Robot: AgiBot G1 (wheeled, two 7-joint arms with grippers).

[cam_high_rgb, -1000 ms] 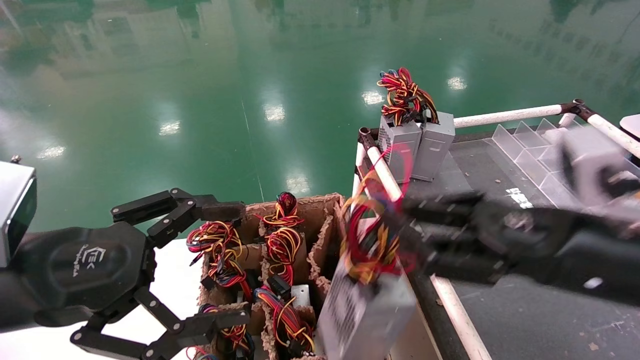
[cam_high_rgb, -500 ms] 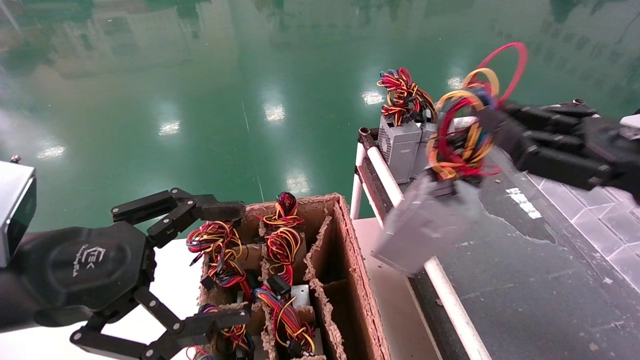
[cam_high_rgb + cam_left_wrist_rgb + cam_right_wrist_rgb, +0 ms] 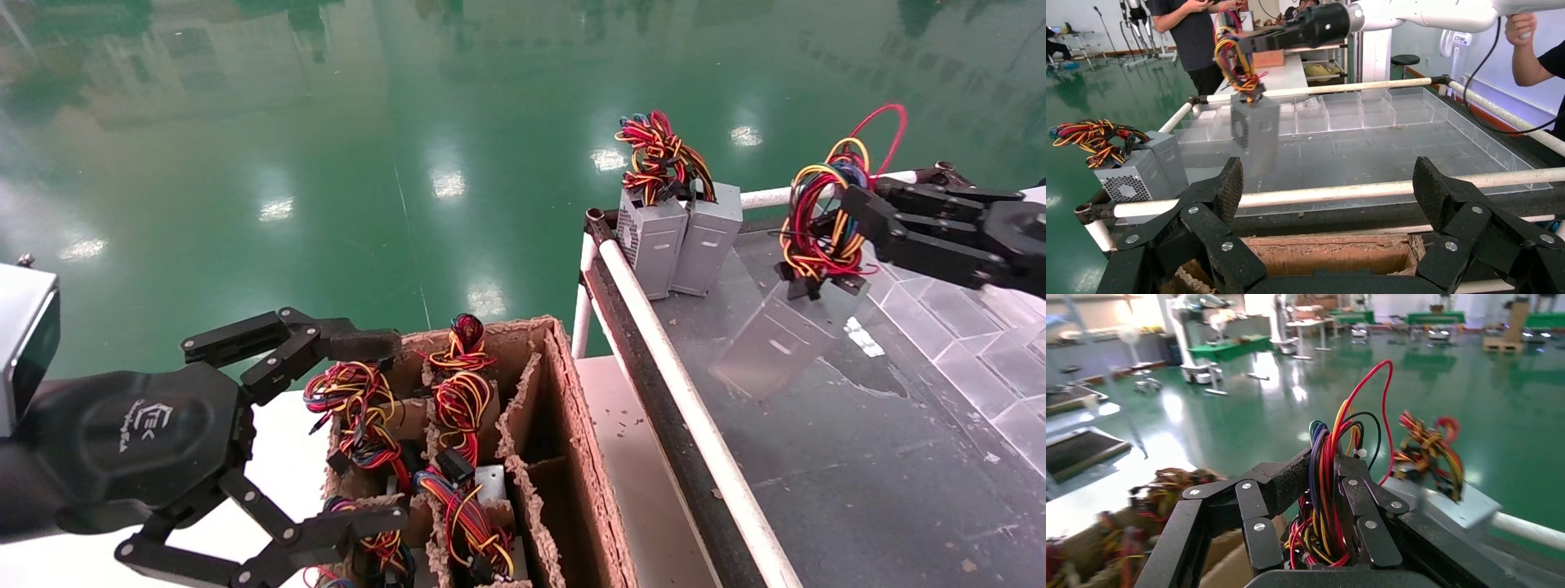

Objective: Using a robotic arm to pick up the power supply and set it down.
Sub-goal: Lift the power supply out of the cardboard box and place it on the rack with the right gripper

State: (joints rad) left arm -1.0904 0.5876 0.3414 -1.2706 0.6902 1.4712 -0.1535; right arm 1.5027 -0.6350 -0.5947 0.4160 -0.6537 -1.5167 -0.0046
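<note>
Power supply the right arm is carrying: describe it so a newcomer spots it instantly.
Look at the dark-topped table with white pipe rails on the robot's right. Above it, the right gripper is shut on a looped bundle of red, yellow, black and blue wires, and the power supply hangs tilted below. Unlike the two grey units standing at the table's far corner, it is in the air.

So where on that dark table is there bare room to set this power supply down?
Free: the dark tabletop between the white rail and the clear dividers, under the power supply hanging from the right claw. Crowded: the far corner, with two standing units.
</note>
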